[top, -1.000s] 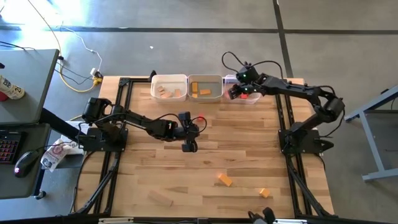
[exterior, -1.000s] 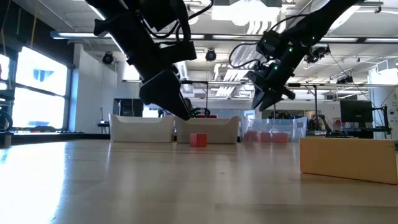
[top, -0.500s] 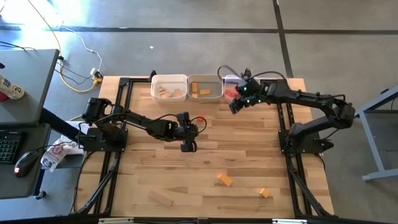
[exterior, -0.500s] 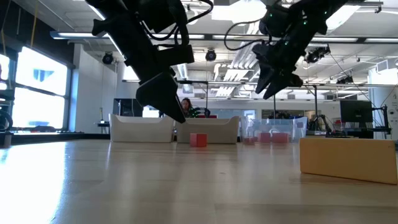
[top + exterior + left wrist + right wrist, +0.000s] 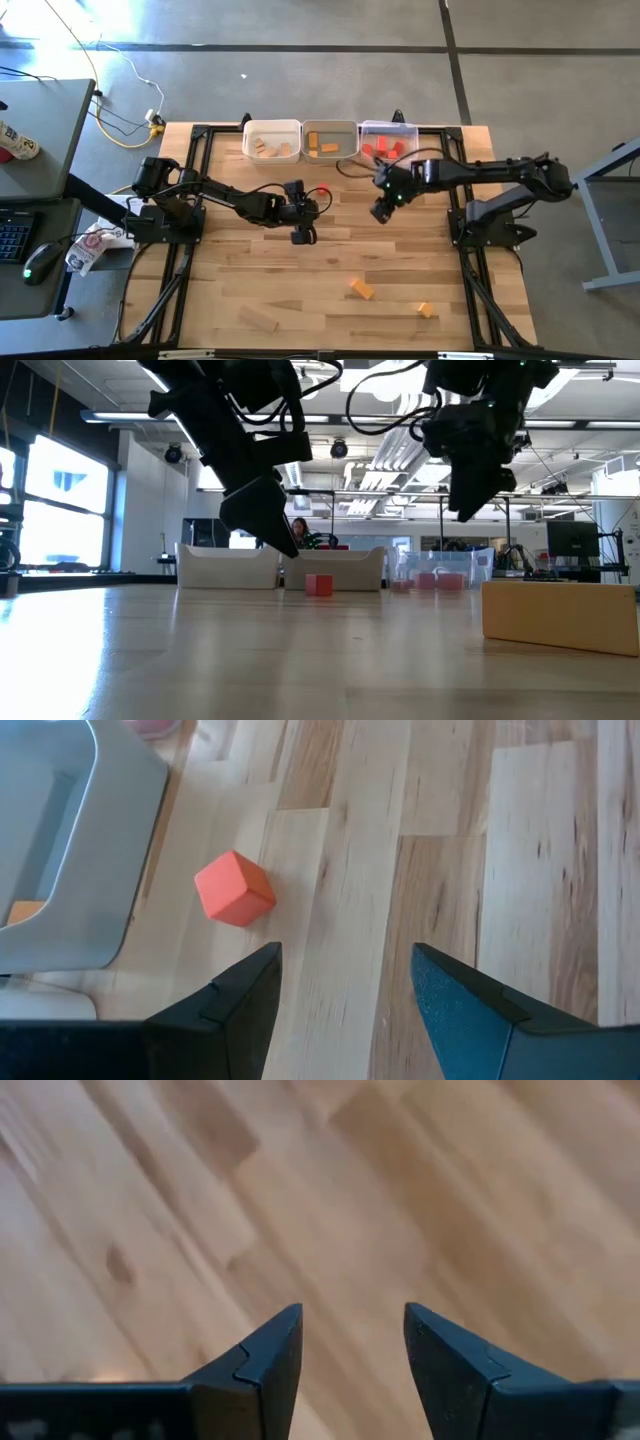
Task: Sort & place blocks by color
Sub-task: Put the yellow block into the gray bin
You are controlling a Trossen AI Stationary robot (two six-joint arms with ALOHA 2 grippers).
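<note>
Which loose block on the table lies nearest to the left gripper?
The red cube, just beside the left gripper; the other loose blocks lie far off near the front edge.

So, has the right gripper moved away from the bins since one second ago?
Yes. The right gripper, open and empty, has left the clear bin and now hangs over bare table.

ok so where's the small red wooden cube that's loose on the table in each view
High view: the small red wooden cube lies mid-table, below the middle white plastic bin, just right of the left gripper.
Low view: the cube sits centre, before that bin.
Left wrist view: the cube lies beyond the open fingers, beside the bin's wall.
Right wrist view: not in it, only bare wood.
Shared landmark: the middle bin.
</note>
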